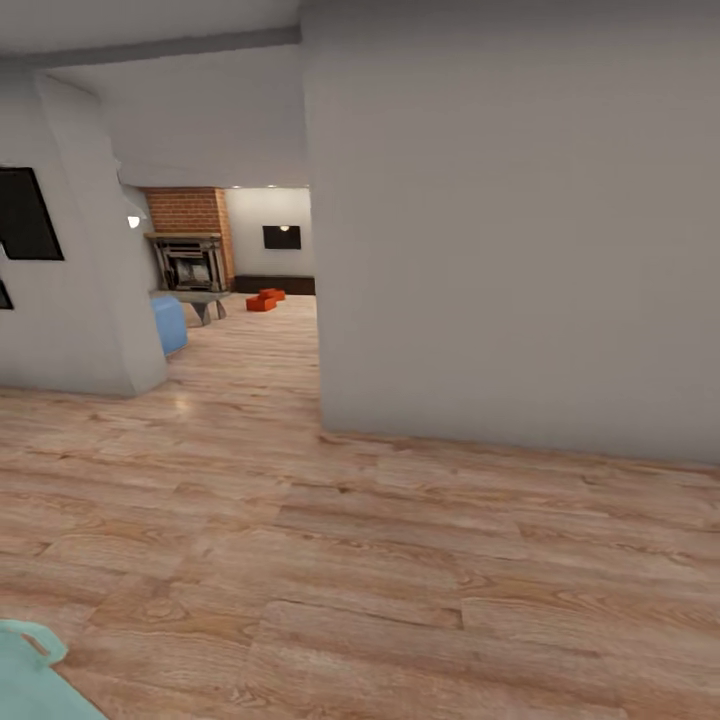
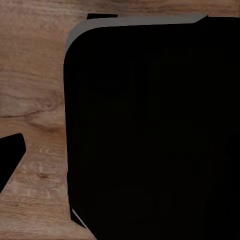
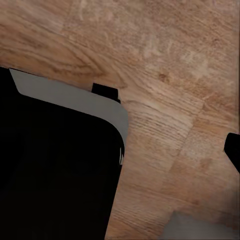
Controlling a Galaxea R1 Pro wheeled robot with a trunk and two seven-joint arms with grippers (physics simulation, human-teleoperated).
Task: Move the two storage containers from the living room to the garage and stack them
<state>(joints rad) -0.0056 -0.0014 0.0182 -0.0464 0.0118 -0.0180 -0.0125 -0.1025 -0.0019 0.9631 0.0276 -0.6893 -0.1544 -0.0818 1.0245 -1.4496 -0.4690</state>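
I am looking from the head view down a passage toward the living room (image 1: 245,300). The two storage containers (image 1: 265,299) sit far off on the light wood plank floor (image 1: 360,560), touching or just beside each other, a little right of the fireplace (image 1: 190,263) in the brick chimney (image 1: 190,210).

Edges: a large grey wall (image 1: 520,230) fills the right half of the view; its vertical corner stands just right of the containers' line of sight, and its base runs away to the right. On the left, a second wall block (image 1: 75,250) ends in a corner near the blue sofa (image 1: 169,322). The opening between those two corners is the way through. The near floor is wide from left to right.

A grey table (image 1: 203,300) stands before the fireplace, left of the containers. A dark screen (image 1: 281,237) hangs on the far wall.

Wrist views: each shows a dark body (image 2: 150,130) over plank floor (image 3: 165,60). I cannot tell whether either gripper is apart or together.

A pale teal object with a loop handle shows at the near left corner.
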